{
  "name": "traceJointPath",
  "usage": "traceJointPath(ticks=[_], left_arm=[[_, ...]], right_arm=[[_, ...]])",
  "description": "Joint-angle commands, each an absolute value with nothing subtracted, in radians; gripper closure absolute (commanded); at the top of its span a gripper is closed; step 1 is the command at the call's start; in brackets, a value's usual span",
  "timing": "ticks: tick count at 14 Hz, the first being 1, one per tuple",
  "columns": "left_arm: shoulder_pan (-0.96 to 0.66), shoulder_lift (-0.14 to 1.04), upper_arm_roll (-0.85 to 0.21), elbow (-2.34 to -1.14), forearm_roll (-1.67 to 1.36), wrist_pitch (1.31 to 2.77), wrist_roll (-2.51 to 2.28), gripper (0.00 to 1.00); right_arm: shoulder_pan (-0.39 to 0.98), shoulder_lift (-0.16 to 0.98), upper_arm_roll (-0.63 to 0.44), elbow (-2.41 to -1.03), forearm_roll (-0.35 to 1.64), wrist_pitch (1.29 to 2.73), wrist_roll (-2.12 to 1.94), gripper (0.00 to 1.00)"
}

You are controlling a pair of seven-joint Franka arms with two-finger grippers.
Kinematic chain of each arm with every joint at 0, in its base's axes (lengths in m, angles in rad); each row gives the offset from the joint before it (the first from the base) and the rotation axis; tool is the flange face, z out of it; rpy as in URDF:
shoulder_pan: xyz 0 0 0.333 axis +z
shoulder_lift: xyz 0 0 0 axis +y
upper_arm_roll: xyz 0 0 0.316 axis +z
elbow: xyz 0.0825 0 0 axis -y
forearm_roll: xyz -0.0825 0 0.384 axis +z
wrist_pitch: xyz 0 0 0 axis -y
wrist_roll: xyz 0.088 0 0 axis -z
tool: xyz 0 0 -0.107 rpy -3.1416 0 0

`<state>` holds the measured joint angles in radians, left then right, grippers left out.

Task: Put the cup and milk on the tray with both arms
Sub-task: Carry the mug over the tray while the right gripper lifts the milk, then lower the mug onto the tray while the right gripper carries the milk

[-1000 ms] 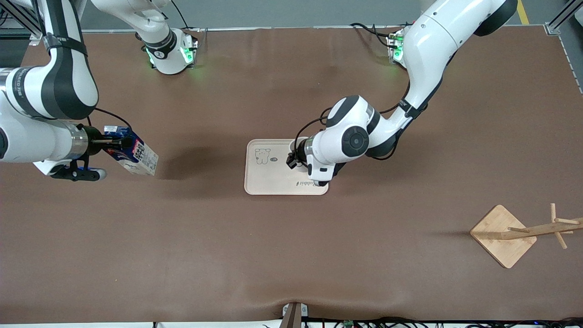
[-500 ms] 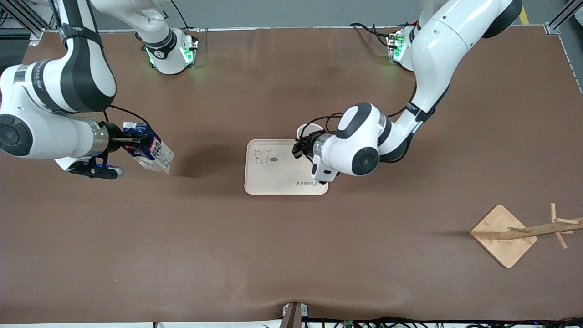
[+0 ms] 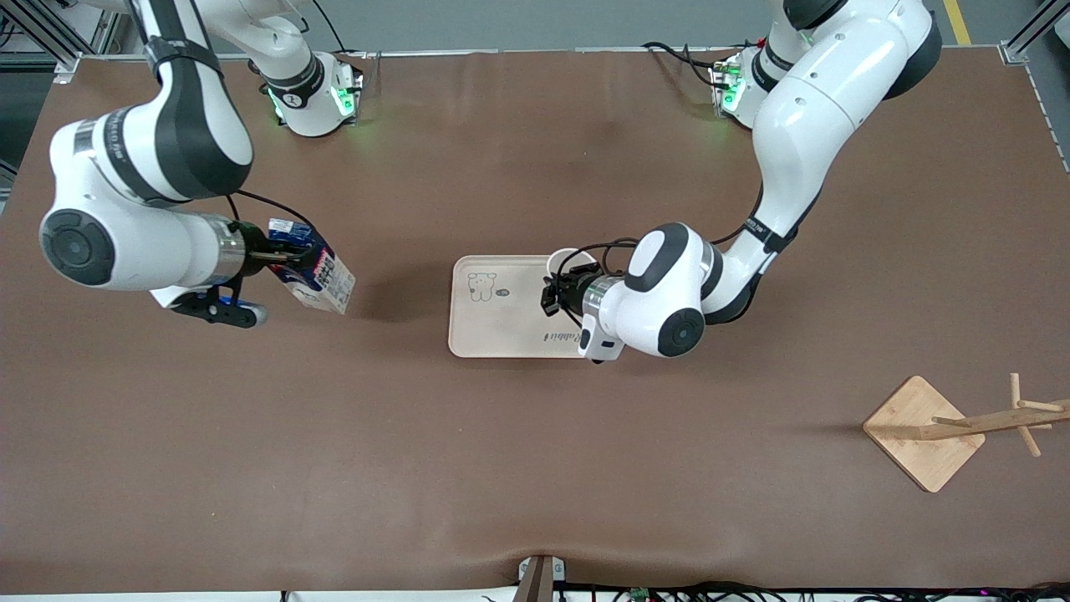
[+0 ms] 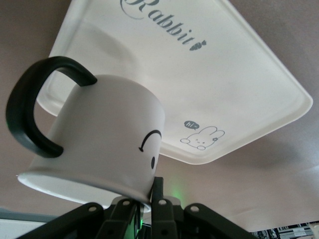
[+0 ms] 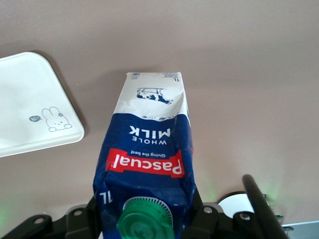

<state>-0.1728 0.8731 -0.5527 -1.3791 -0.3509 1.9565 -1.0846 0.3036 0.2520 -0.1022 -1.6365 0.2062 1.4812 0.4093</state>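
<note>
The cup [image 3: 567, 260], white with a black handle and a smiley face, hangs tilted over the tray's corner toward the left arm's end. My left gripper [image 3: 561, 289] is shut on its rim wall. In the left wrist view the cup [image 4: 99, 149] fills the foreground, pinched between the fingers [image 4: 158, 191], with the cream tray [image 4: 209, 74] below it. The tray [image 3: 501, 322] lies mid-table with nothing on it. My right gripper [image 3: 282, 260] is shut on the dark-blue milk [image 3: 318, 278], held tilted above the table toward the right arm's end. The right wrist view shows the milk [image 5: 149, 144] and its green cap [image 5: 144, 219].
A wooden stand with pegs [image 3: 924, 432] sits at the left arm's end of the table, nearer the camera than the tray. Bare brown tabletop [image 3: 401, 334] lies between the milk and the tray. A tray corner [image 5: 30, 99] shows in the right wrist view.
The right arm has carried the milk toward the tray. The left arm's wrist and elbow have swung round, while the cup has stayed over the tray's corner.
</note>
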Motion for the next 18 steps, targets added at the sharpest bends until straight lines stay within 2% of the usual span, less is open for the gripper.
traceJointPath(ticks=[1,7,8,9,13,16,18], left_arm=[[-0.186,0.928,-0.552,-1.31,-0.373,1.947,-1.074,1.0],[-0.189,0.985,-0.545,-1.298,-0.374,1.976,-1.083,1.0],[-0.19,0.985,-0.543,-1.298,-0.376,1.976,-1.078,0.61],[-0.19,0.98,-0.545,-1.298,-0.374,1.977,-1.072,0.01],[-0.192,0.927,-0.551,-1.296,-0.373,1.976,-1.1,0.0],[-0.169,0.797,-0.548,-1.301,-0.361,1.956,-1.135,0.0],[-0.134,0.711,-0.545,-1.302,-0.359,1.883,-1.132,0.0]], right_arm=[[0.325,0.282,-0.11,-1.594,0.274,1.463,0.451,0.81],[0.376,0.327,-0.11,-1.551,0.35,1.463,0.486,0.81],[0.379,0.336,-0.11,-1.536,0.353,1.463,0.514,0.8],[0.394,0.344,-0.109,-1.528,0.365,1.465,0.535,0.8],[0.437,0.379,-0.11,-1.513,0.445,1.477,0.595,0.79],[0.466,0.432,-0.11,-1.454,0.445,1.48,0.604,0.78],[0.486,0.46,-0.109,-1.433,0.446,1.506,0.621,0.78]])
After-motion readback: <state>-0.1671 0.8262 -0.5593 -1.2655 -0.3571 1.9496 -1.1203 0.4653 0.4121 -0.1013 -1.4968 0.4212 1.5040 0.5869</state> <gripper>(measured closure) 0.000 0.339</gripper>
